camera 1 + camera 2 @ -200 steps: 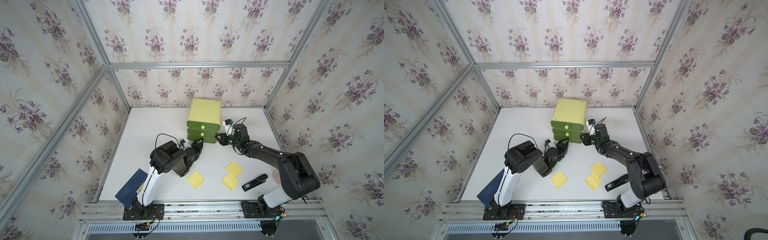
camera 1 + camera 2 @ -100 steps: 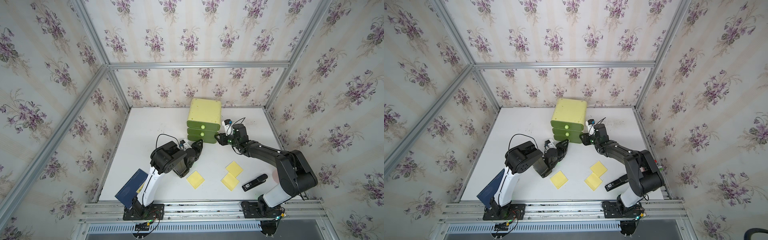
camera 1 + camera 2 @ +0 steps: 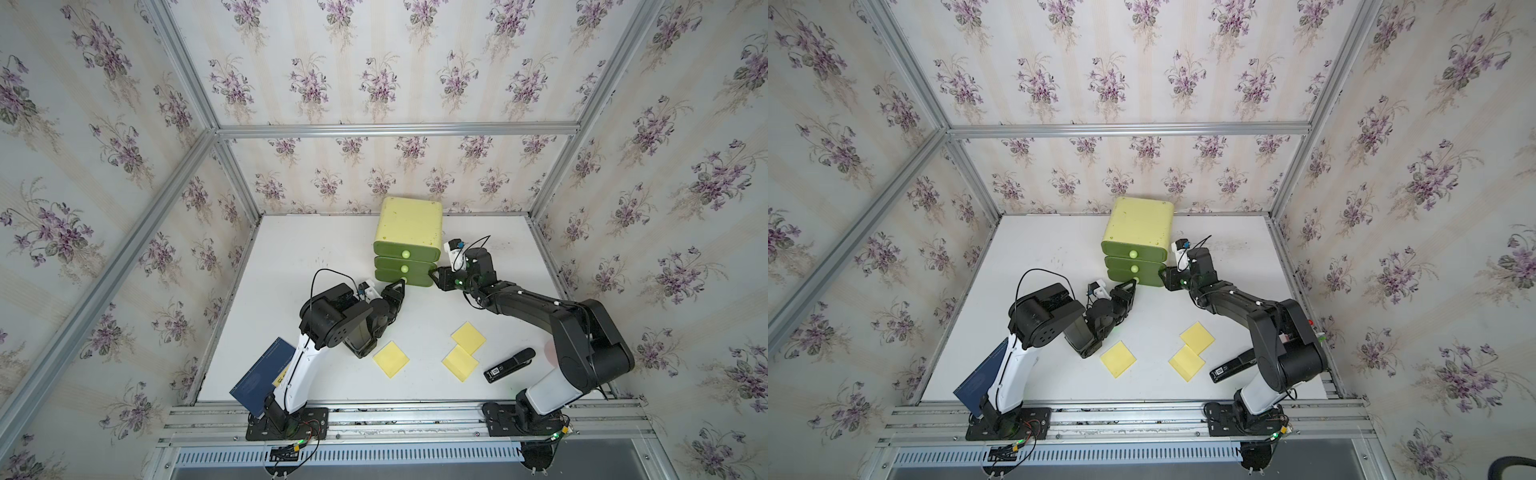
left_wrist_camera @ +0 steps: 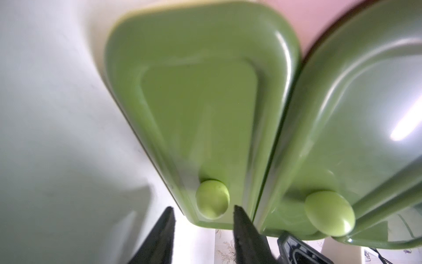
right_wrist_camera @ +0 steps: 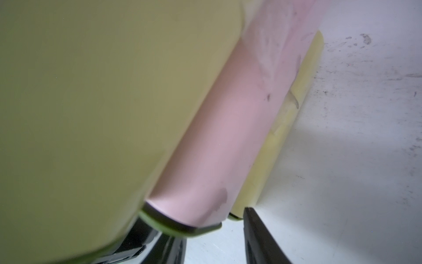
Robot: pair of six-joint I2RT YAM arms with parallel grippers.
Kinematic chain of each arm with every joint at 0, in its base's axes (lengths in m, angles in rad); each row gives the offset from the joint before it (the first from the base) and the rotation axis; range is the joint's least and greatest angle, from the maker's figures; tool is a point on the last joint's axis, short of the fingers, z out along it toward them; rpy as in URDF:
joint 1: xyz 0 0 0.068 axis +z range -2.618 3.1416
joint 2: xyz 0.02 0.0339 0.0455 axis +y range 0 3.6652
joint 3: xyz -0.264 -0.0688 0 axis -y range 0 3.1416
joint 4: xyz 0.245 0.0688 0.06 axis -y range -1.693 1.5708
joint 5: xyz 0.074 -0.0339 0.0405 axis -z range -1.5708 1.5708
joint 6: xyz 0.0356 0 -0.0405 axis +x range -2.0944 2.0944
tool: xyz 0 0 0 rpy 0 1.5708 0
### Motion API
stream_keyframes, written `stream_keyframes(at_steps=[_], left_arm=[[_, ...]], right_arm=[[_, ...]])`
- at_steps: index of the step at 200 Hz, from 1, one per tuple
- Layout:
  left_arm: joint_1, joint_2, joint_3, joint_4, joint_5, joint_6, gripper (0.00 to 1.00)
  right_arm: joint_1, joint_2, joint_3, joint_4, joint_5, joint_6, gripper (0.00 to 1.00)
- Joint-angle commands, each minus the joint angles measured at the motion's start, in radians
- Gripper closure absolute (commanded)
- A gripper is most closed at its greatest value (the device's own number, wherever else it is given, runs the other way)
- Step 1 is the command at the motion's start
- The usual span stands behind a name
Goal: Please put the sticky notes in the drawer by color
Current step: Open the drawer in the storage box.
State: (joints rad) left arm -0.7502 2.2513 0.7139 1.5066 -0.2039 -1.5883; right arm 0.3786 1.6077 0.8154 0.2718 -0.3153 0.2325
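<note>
A white surface (image 3: 316, 249) inside a booth lined with floral wallpaper is seen from above. The drawer (image 3: 409, 224), a small cabinet with a pale yellow-green casing and three stacked darker green fronts, stands toward the back of the surface. The lowest front appears to be pulled out a little.

The left gripper (image 3: 398, 286) is held just in front of that lowest front. In the left wrist view its two dark fingers (image 4: 245, 233) are spread apart and released. The round light-green knob (image 4: 212, 198) sits between the tips, with a clear gap on one side and the other tip very near its edge.

The right gripper (image 3: 435, 275) is placed at the right end of the lowest front, touching the drawer. In the right wrist view its fingers (image 5: 262, 240) are partly open with the dark green rim of the middle front near them. A blurred pink area is seen behind the rim, and what it is cannot be told.

Three yellow sticky notes (image 3: 390, 359) lie flat nearer the front edge, well apart from both sets of fingers. One lies alone beside the left arm, and two overlap to its right. A black stapler (image 3: 509, 365) lies just beside the overlapping pair. A dark blue book (image 3: 259, 374) lies at the left front corner.
</note>
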Motion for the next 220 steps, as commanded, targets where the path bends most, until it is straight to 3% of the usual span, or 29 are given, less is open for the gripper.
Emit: stream_keyframes(at_steps=[1, 21, 47, 77, 220], left_arm=[[0.001, -0.001, 0.0, -0.084, -0.015, 0.027, 0.53], [0.001, 0.003, 0.017, -0.084, -0.015, 0.041, 0.53], [0.001, 0.02, 0.027, -0.083, -0.023, 0.031, 0.62], [0.002, 0.047, 0.053, -0.083, -0.013, 0.025, 0.53], [-0.005, 0.053, 0.058, -0.092, -0.062, -0.045, 0.53]], right_arm=[[0.0, 0.001, 0.005, 0.03, -0.008, 0.006, 0.56], [-0.001, 0.001, 0.002, 0.025, -0.005, -0.002, 0.56], [-0.001, 0.002, 0.001, 0.02, -0.004, -0.007, 0.56], [0.0, 0.002, -0.001, 0.015, -0.002, -0.013, 0.55], [0.0, 0.005, 0.002, 0.022, -0.016, 0.01, 0.54]])
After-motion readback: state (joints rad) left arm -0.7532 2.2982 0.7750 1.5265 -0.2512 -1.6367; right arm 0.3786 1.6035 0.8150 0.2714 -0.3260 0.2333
